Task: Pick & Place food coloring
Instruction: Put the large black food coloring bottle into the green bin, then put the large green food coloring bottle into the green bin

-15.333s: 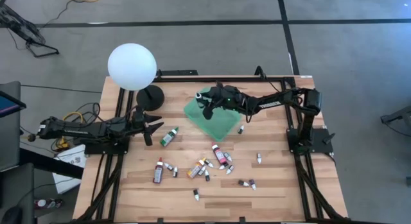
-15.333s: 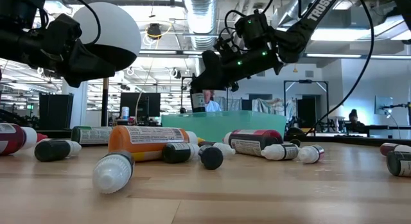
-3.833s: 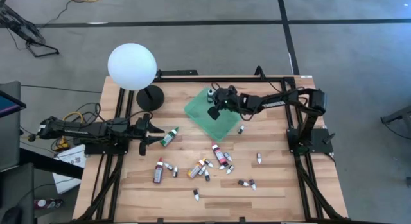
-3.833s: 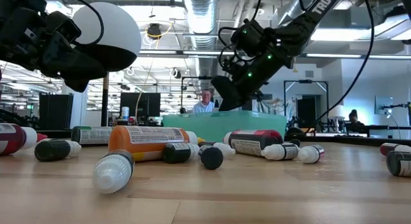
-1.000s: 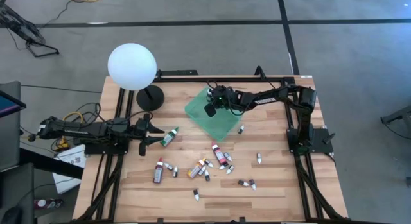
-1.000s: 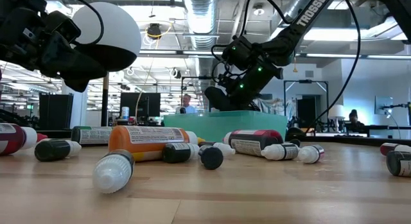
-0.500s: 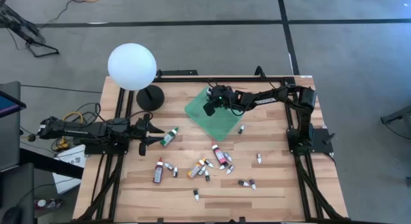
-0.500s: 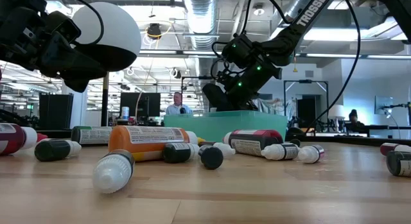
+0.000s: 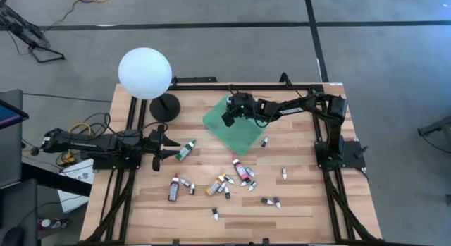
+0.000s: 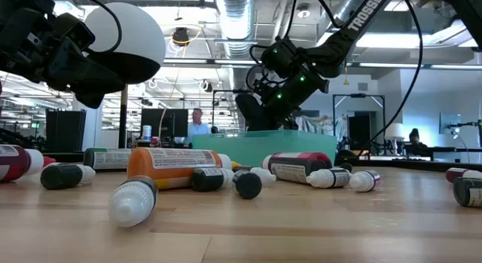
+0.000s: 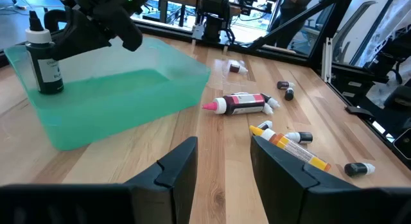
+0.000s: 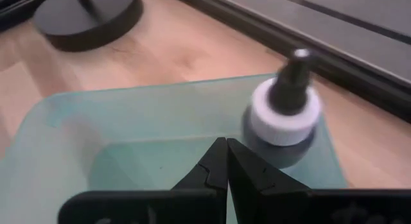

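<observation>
- One bottle (image 11: pixel 43 60) stands upright in a corner of the green tray (image 11: pixel 128 112), white cap up; I judge it is the only food coloring placed so far.
- My right gripper (image 12: pixel 220 161) hangs just over the tray's inside, fingers pressed together and empty, beside that bottle rather than on it.
- My left gripper (image 11: pixel 221 163) waits raised at the left side of the counter (image 9: pixel 310 211), jaws partly apart with nothing between them; it points toward the tray and the scattered bottles.
- Most of the food coloring lies on its side on the counter, outside the tray: a pink-tipped bottle (image 11: pixel 241 103), an orange tube (image 11: pixel 292 146), a green-capped one (image 9: pixel 185 149) near my left gripper.
- From above, my right arm covers the tray's far corner, so the standing bottle is partly hidden there.
- Tiny tubes at the counter's near edge are too small to tell colours.
</observation>
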Robot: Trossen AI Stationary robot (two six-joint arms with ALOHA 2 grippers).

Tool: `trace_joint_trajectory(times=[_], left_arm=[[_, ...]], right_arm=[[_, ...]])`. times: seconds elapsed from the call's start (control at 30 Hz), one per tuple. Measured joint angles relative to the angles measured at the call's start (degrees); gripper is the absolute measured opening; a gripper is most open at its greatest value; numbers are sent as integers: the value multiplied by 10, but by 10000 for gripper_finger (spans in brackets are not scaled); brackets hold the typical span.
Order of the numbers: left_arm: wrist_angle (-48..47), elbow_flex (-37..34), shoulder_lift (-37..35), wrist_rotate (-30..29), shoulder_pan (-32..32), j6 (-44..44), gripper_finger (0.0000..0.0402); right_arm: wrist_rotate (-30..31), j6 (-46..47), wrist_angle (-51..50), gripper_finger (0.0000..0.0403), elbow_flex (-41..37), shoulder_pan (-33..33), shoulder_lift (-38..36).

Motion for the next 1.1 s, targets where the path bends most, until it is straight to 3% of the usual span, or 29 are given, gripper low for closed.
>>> trace_joint_trajectory(times=[0.3,0.57,0.83,1.1], left_arm=[[4,0,0,1,0,-49,138],[23,5,0,6,0,-47,138],[91,8,4,48,0,-131,138],[155,9,83,-10,-41,-186,138]], right_arm=[[-46,-54,12,0,0,28,-11],[-45,-142,-15,0,0,72,-102],[-21,-196,-141,0,0,125,-228],[35,-225,-248,0,0,190,-324]])
